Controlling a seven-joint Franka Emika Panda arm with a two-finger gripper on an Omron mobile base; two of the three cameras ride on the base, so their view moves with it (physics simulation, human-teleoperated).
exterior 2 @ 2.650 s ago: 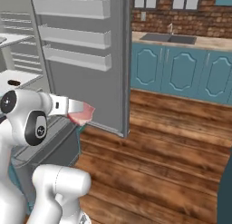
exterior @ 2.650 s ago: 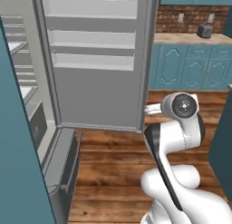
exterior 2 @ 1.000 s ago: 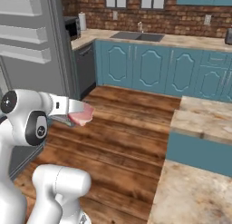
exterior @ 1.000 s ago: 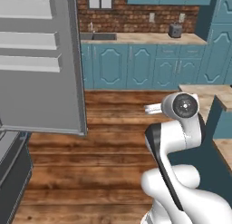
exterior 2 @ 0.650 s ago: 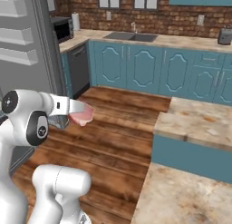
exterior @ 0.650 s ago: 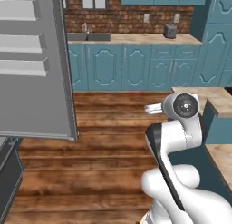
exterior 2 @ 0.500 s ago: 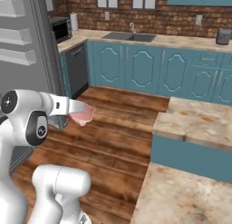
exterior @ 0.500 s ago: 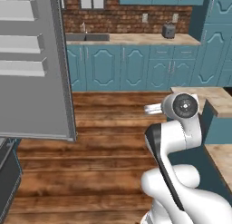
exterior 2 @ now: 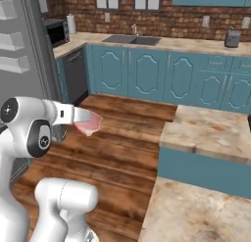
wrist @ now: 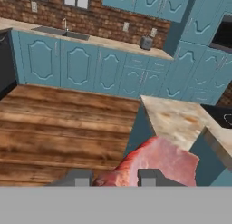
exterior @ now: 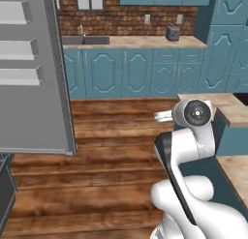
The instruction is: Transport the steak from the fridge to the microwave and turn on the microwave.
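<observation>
Wooden floor (exterior 2: 127, 138); tool-held steak (wrist: 158, 162) half-hidden.

Open wood floor (exterior 2: 122, 138) ahead; island counter (exterior 2: 211, 133) blocks right, fridge (exterior 2: 24, 55) left.

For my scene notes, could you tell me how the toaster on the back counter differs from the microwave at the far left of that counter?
The toaster is small, silvery and upright; the microwave is larger, boxy and dark-fronted. The toaster sits right of the sink, the microwave left of it, beside the fridge door. Both rest on the tan counter.
</observation>
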